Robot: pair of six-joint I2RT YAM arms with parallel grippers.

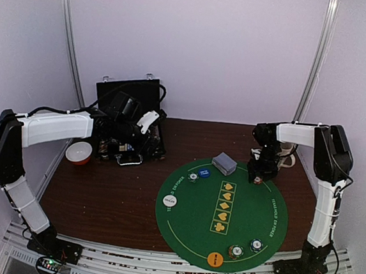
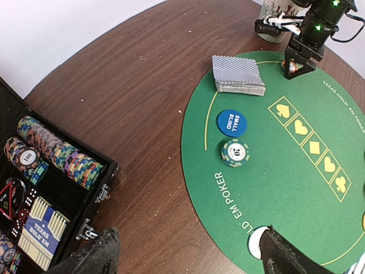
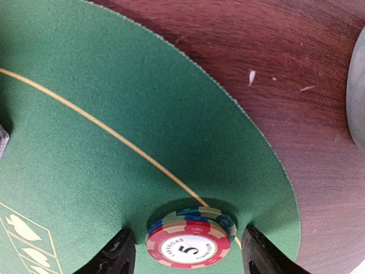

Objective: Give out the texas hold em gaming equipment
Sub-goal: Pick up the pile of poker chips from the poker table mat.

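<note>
Green mat — one card deck, perhaps four chip stacks, three discs — left claw and right claw spread.

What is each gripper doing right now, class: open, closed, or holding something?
Left gripper: open, holding nothing.
Right gripper: open, fingers either side of the chip stack marked 5, not gripping it.

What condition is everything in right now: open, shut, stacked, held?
chip case: lid open, upright.
card deck: stacked, face down on the mat.
red 5 chip stack: flat on the mat, unheld.
right hand: open, straddling the stack.
left hand: open, empty.
</note>
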